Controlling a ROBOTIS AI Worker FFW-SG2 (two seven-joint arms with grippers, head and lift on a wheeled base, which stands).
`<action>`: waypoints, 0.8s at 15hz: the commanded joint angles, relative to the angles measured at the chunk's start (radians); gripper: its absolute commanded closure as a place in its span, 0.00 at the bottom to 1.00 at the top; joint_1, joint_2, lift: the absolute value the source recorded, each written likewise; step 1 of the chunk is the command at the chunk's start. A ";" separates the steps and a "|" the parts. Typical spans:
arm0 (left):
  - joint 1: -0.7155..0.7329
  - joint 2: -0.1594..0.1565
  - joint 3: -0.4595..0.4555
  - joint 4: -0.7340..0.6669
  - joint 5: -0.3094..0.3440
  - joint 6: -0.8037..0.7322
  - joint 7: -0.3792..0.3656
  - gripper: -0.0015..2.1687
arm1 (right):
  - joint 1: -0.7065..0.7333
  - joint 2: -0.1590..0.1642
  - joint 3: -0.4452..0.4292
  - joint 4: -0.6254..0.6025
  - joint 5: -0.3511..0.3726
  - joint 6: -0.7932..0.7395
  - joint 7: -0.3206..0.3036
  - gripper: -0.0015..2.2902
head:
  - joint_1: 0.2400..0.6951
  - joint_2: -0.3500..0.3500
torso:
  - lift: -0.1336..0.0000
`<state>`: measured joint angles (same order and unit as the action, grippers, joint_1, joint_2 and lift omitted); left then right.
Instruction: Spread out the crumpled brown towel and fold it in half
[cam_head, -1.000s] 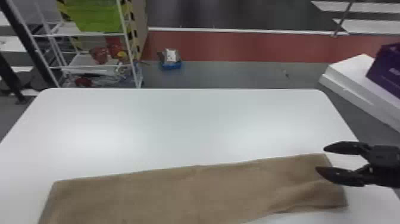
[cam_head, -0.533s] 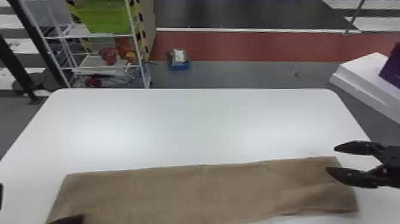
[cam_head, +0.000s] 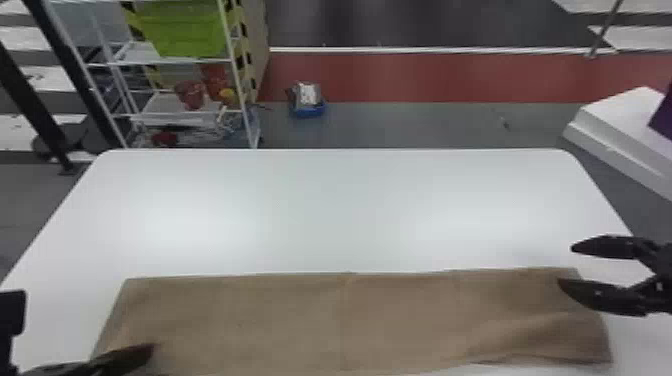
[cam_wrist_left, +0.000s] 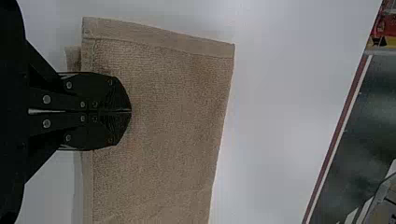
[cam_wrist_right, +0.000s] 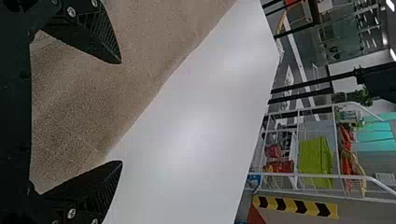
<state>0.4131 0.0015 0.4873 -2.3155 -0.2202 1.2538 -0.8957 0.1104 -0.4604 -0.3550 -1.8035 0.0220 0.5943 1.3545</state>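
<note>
A room with a grey floor (cam_head: 425, 125) crossed by a red band, and a white rack (cam_head: 233, 45) standing beyond a large white table (cam_head: 320, 210). Across the table's near side lies a brown towel (cam_head: 300, 320), stretched into a long, mostly flat strip. The spreading looks done, and a second edge peeking out beneath the top layer at the robot's left end suggests the fold is largely made. What seems left is smoothing: the right end is rippled, its near edge uneven. The right gripper (cam_head: 565, 265) is wide open and empty at that end, one finger overlapping the towel in view. The left gripper (cam_wrist_left: 130, 111) is closed, its tips together over the towel's left end; whether they touch the cloth, I cannot tell.
</note>
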 joint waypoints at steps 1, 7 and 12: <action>0.035 -0.004 0.005 -0.059 0.051 0.000 -0.005 0.99 | 0.020 -0.006 -0.012 -0.024 0.006 0.016 0.013 0.06 | 1.00 0.53 | 0.07; 0.052 -0.004 -0.001 -0.111 0.074 0.022 0.004 0.97 | 0.130 -0.057 0.017 -0.157 0.139 0.022 0.013 0.08 | 1.00 0.45 | 0.07; 0.030 -0.004 -0.004 -0.108 0.059 0.080 0.012 0.97 | 0.225 -0.110 0.096 -0.274 0.358 -0.135 0.013 0.11 | 1.00 0.47 | 0.07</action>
<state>0.4461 0.0015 0.4842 -2.4203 -0.1592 1.3190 -0.8836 0.3172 -0.5494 -0.2805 -2.0577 0.3349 0.5022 1.3545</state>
